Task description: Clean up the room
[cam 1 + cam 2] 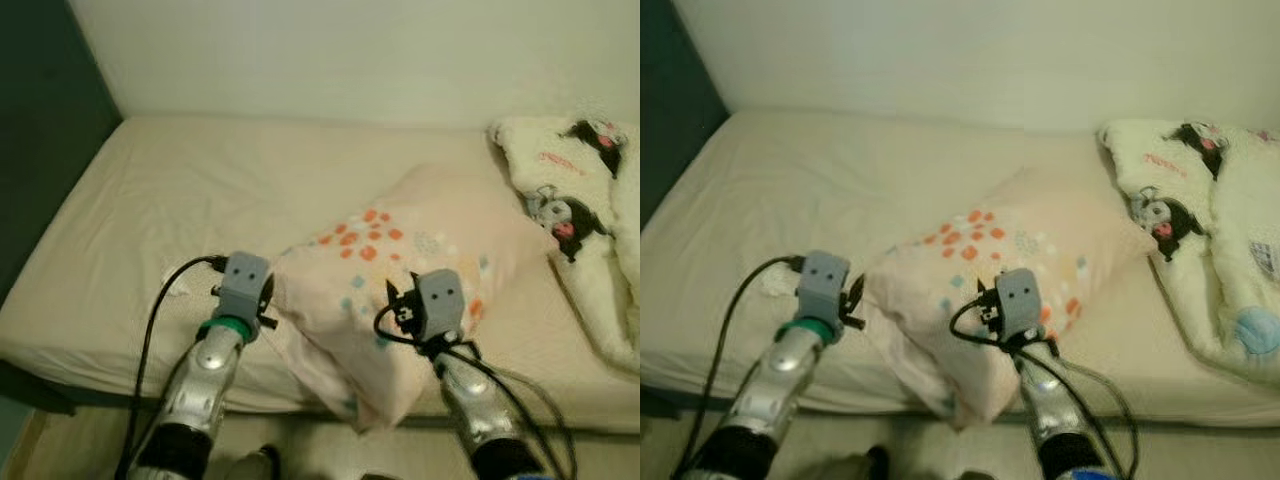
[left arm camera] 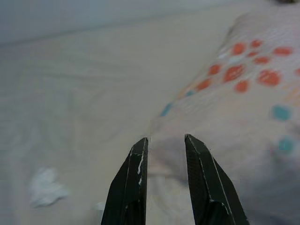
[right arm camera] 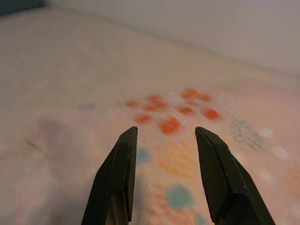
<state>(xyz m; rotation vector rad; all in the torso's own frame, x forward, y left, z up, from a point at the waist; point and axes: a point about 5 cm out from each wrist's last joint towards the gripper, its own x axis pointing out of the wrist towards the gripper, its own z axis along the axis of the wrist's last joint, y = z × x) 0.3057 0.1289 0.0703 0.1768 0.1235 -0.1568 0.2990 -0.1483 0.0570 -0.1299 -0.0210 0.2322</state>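
two grippers (image 2: 165, 143) (image 3: 165, 133) spread, over spotted pillow (image 1: 400, 270)

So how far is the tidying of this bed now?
Done: nothing clear yet. In hand: both open end effectors, left and right, are at the pillow, which overhangs the bed edge. Left: straightening the pillow, the white scrap and the rumpled blanket.

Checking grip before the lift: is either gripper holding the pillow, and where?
Nothing is held. Both grippers, left and right, are open over the pillow, with only air between the fingers.
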